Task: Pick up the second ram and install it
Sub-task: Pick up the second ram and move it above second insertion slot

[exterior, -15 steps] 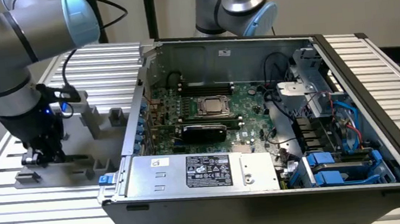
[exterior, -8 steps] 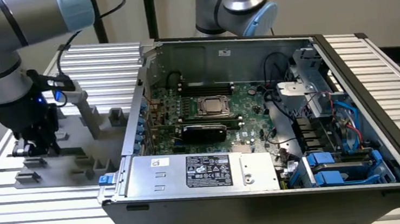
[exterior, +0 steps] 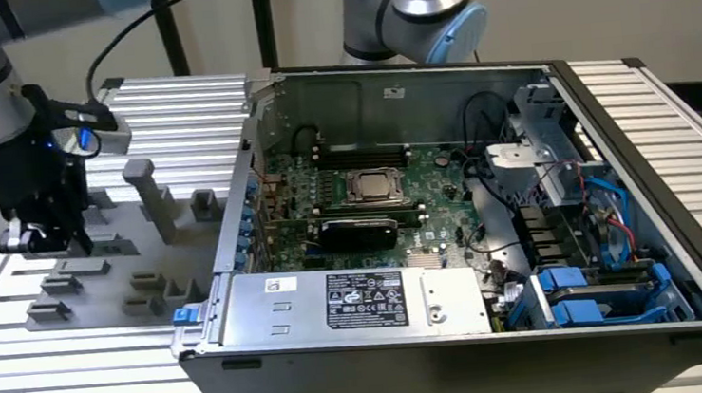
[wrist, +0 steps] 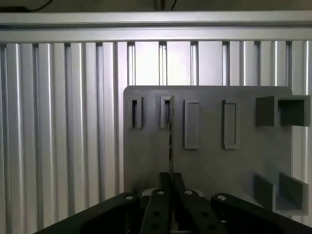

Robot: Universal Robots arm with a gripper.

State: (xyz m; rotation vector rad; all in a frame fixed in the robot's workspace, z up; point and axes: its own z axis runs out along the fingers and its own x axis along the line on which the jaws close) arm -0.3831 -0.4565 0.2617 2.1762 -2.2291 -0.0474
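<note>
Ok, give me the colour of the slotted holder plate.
The holder plate is plain grey; the wrist view shows it best.

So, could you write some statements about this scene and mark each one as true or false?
1. The computer case lies open, and its motherboard can be seen. True.
2. The jaws are inside the case. False: they hang over the grey fixture plate, outside the case, at the exterior view's left.
3. In the wrist view the jaws stand shut on the second ram, which is seen edge-on. True.
4. The power supply has been taken out of the case. False: the power supply sits in the case, along its near side.
</note>
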